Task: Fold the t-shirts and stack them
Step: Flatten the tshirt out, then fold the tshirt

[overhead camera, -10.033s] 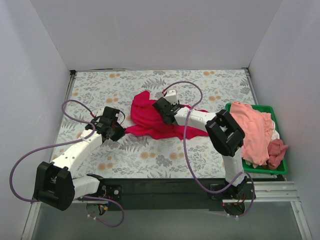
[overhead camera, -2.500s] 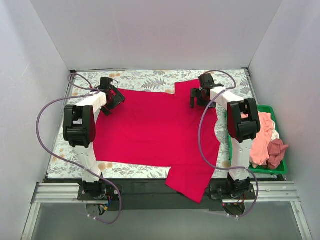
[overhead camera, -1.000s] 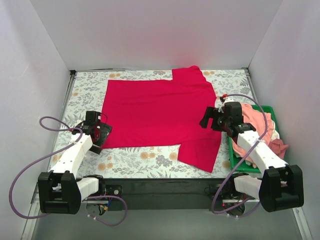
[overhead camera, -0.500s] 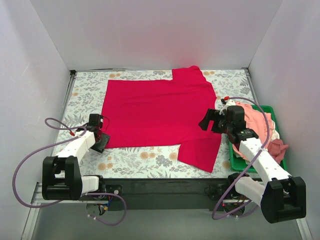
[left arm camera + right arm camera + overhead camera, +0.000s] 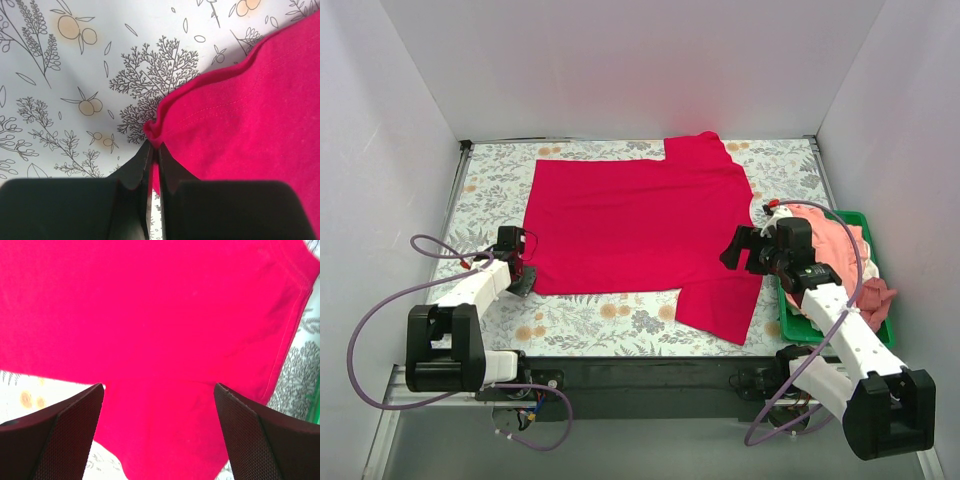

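The crimson red t-shirt (image 5: pixel 640 225) lies spread flat on the floral table, one sleeve at the far edge and the other toward the near right. My left gripper (image 5: pixel 523 277) is shut on the shirt's near-left hem corner. In the left wrist view that gripper (image 5: pixel 154 145) pinches a small bunched fold of the red t-shirt (image 5: pixel 250 115). My right gripper (image 5: pixel 740 250) hovers open over the near-right sleeve. Seen from its wrist, the right gripper (image 5: pixel 159 385) has its fingers wide apart over the red t-shirt (image 5: pixel 160 315). The salmon pink t-shirt (image 5: pixel 825 245) and the maroon-pink t-shirt (image 5: pixel 875 297) lie crumpled.
Both crumpled shirts sit in a green plastic bin (image 5: pixel 786 320) at the right edge of the table. White walls close in the table on three sides. Bare floral tabletop (image 5: pixel 610 315) shows in front of the red shirt and along its left side.
My left gripper has gone from open to shut, pinching the red shirt's near-left corner. The right arm has shifted slightly and stays open. The shirt has not moved.
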Robot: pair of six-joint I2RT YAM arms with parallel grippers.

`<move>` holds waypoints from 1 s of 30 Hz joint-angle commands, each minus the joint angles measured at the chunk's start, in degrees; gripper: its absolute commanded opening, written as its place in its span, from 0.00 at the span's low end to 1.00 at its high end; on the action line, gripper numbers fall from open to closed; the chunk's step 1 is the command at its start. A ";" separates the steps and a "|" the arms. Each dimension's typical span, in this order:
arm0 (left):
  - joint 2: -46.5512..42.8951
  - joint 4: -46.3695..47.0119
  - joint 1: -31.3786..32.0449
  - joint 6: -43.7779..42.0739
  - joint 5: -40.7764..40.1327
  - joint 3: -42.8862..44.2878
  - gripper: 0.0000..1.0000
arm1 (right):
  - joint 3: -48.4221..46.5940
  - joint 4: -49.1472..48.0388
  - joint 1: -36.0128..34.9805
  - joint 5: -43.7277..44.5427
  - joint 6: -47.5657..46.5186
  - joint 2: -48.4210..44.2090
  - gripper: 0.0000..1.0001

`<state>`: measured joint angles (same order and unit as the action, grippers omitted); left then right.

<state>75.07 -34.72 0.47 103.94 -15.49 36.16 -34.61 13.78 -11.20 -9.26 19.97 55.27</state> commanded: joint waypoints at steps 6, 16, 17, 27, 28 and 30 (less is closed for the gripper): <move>-1.24 1.05 -0.38 -1.19 1.42 -1.62 0.00 | -0.20 11.61 -3.12 -1.12 -0.72 -2.97 0.95; -5.72 -0.88 -0.38 1.53 -0.42 -2.49 0.00 | 7.89 21.02 -23.86 9.07 16.23 -4.38 0.88; -6.07 -0.79 -0.38 1.70 -0.42 -2.67 0.00 | 9.46 21.37 -24.39 10.91 17.90 -4.12 0.87; -6.95 -1.75 -0.30 2.32 -1.65 -2.76 0.00 | 10.35 21.55 -25.19 13.91 16.60 -0.42 0.70; -6.95 -2.28 -0.38 2.75 -2.09 -2.68 0.00 | 10.27 21.46 -25.27 13.91 16.51 0.27 0.65; -7.04 -2.98 -0.38 3.28 -2.79 -2.33 0.00 | 10.18 21.46 -25.45 13.65 16.68 1.07 0.63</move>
<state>69.36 -35.90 0.38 105.75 -15.31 33.76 -25.39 33.10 -36.14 2.17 36.10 54.22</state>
